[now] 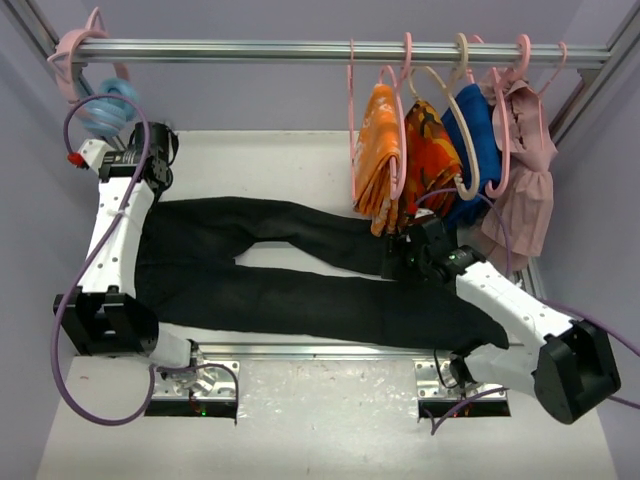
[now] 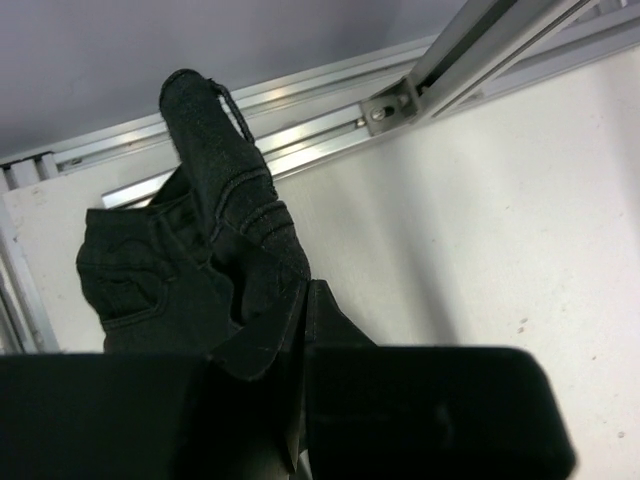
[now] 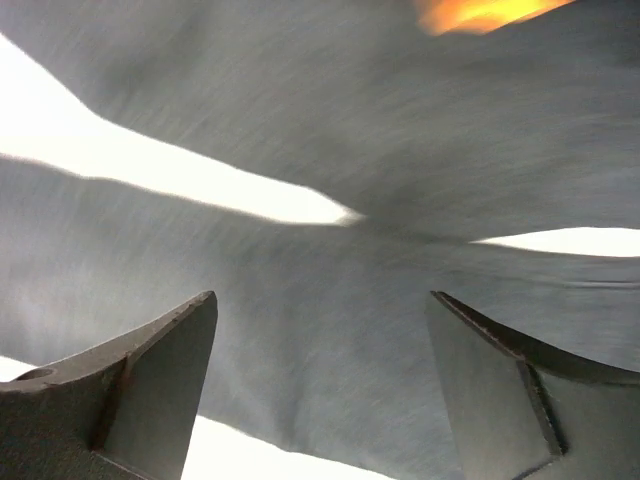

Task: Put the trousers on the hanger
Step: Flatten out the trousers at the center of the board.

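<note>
The black trousers (image 1: 300, 290) lie flat across the table, waist at the left and both legs running right. My left gripper (image 1: 150, 152) is at the far left, shut on a bunched fold of the trousers' waist (image 2: 215, 235); its jaws (image 2: 303, 330) are pressed together on the fabric. My right gripper (image 1: 395, 262) hovers open just above the legs towards their lower ends, with fabric (image 3: 330, 330) between its spread fingers (image 3: 150, 385) and nothing held. A pale pink hanger (image 1: 66, 48) hangs at the left end of the rail, above the left gripper.
A metal rail (image 1: 250, 48) spans the back. At its right hang two orange patterned cloths (image 1: 378, 150), a blue garment (image 1: 470, 150) on a pink hanger and a pink garment (image 1: 525, 170). A pale blue ring (image 1: 108, 100) hangs beside the pink hanger at the left. Aluminium frame posts stand at both sides.
</note>
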`<move>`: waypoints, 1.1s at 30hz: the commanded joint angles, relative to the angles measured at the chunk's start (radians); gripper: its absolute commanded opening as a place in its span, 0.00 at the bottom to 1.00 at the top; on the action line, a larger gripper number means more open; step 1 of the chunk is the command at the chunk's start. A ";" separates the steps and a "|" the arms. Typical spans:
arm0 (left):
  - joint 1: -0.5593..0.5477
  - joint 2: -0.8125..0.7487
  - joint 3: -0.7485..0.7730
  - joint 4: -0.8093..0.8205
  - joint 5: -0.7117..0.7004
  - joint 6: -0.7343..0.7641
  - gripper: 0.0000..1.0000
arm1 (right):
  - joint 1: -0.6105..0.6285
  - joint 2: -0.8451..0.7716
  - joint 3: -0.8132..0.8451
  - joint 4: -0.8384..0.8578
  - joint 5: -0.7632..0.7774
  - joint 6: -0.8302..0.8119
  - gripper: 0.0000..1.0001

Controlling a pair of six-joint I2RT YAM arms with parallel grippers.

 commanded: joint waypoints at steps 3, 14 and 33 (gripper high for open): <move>0.006 -0.150 -0.122 0.091 0.039 0.009 0.00 | -0.199 0.127 0.095 0.063 0.088 0.035 0.85; 0.007 -0.392 -0.328 0.209 0.147 0.127 0.00 | -0.318 0.311 0.239 0.104 0.284 0.145 0.82; 0.006 -0.461 -0.506 0.322 0.218 0.214 0.00 | -0.346 0.652 0.446 0.125 0.487 0.229 0.77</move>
